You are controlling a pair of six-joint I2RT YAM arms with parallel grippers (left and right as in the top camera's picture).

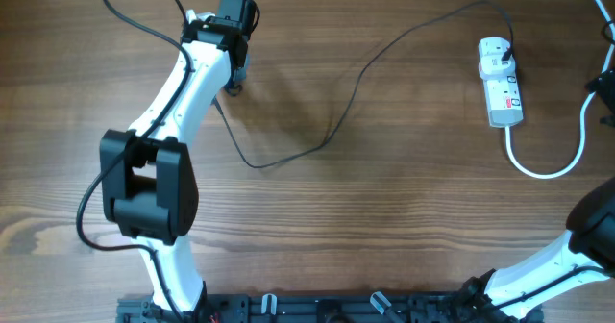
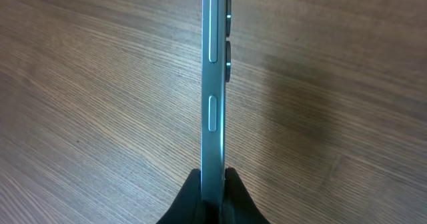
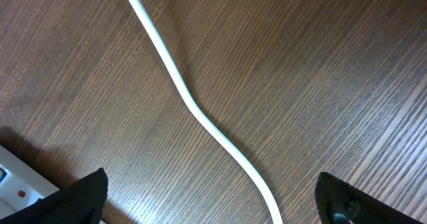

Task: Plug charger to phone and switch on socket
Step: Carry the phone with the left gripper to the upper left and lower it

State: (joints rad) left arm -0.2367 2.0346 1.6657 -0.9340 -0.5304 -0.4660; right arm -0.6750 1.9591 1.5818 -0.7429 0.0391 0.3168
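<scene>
My left jaws are clenched on the phone (image 2: 213,84), which stands edge-on between them over the worktop (image 2: 80,104). My right jaws are released and spread wide. A white lead (image 3: 200,114) runs between them, with the socket (image 3: 17,181) just beside one finger. The charger (image 1: 384,46) trails from the socket toward my left jaws.

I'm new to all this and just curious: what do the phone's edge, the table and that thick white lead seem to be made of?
Phone: pale blue frame with a soft satin sheen, likely metal, maybe coated plastic.
Table: matte brown wood grain, possibly laminate rather than solid wood.
White lead: smooth sheath that bends in curves, probably plastic or rubber.
</scene>
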